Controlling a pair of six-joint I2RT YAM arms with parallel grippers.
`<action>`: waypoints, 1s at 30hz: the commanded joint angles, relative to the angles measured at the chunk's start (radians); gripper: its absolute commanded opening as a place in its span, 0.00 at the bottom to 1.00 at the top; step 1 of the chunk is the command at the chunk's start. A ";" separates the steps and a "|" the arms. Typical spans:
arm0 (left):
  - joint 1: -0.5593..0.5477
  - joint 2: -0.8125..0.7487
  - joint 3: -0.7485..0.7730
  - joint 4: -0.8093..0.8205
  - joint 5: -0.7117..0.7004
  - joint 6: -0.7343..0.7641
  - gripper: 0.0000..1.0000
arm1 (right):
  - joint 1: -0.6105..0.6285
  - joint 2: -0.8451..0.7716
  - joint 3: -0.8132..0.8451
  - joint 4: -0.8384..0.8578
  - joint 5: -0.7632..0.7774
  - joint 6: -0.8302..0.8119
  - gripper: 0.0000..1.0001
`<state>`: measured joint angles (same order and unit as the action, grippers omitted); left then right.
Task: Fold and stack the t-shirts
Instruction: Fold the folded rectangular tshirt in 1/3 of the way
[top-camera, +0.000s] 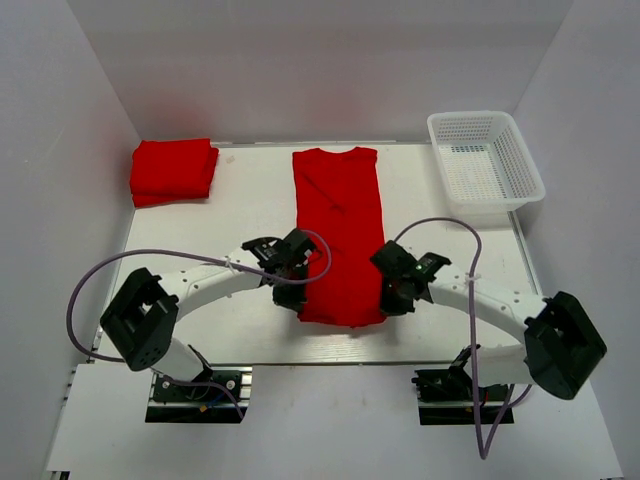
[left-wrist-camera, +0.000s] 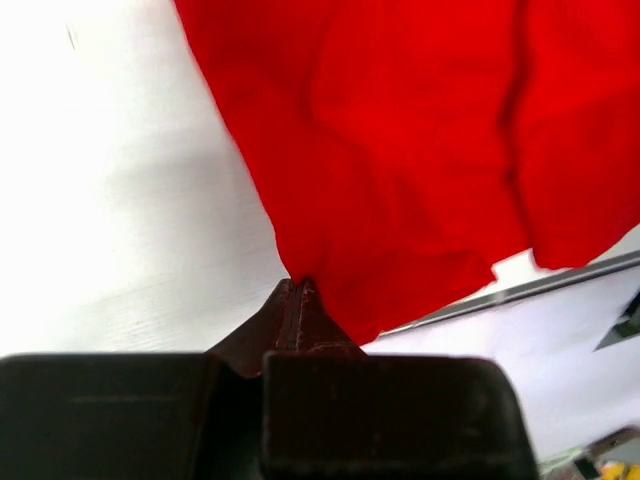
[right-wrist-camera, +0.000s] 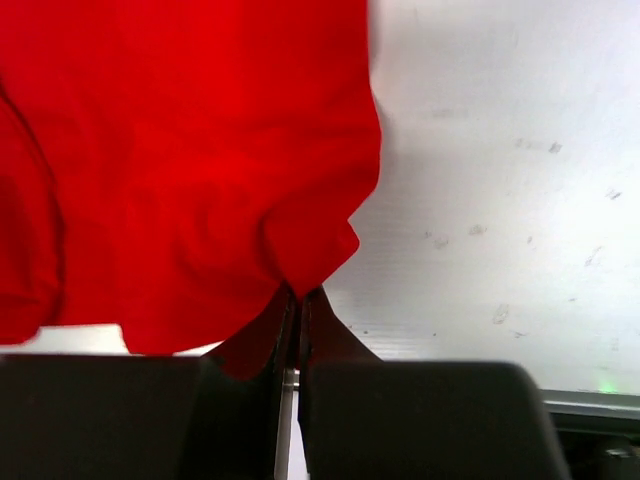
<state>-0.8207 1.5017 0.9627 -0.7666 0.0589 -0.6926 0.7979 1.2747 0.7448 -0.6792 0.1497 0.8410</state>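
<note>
A red t-shirt (top-camera: 338, 232) lies in a long narrow strip down the middle of the table, collar at the far end. My left gripper (top-camera: 297, 262) is shut on its left edge near the hem; in the left wrist view the cloth (left-wrist-camera: 400, 150) hangs from the closed fingertips (left-wrist-camera: 298, 290). My right gripper (top-camera: 385, 270) is shut on its right edge; the right wrist view shows the cloth (right-wrist-camera: 190, 170) pinched between the fingertips (right-wrist-camera: 298, 295). A folded red t-shirt (top-camera: 173, 170) sits at the far left.
A white mesh basket (top-camera: 485, 165) stands at the far right of the table. White walls close in the back and both sides. The table's near edge (top-camera: 330, 365) runs just this side of the held hem.
</note>
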 joint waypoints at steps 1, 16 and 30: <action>0.015 0.023 0.102 -0.051 -0.060 -0.002 0.00 | -0.012 0.057 0.143 -0.086 0.109 -0.056 0.00; 0.176 0.333 0.534 -0.069 -0.199 0.122 0.00 | -0.190 0.351 0.517 -0.026 0.176 -0.287 0.00; 0.271 0.469 0.754 0.004 -0.211 0.286 0.00 | -0.302 0.561 0.761 0.007 0.064 -0.416 0.00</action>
<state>-0.5709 1.9778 1.6718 -0.7860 -0.1379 -0.4549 0.5133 1.8233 1.4513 -0.6956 0.2363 0.4721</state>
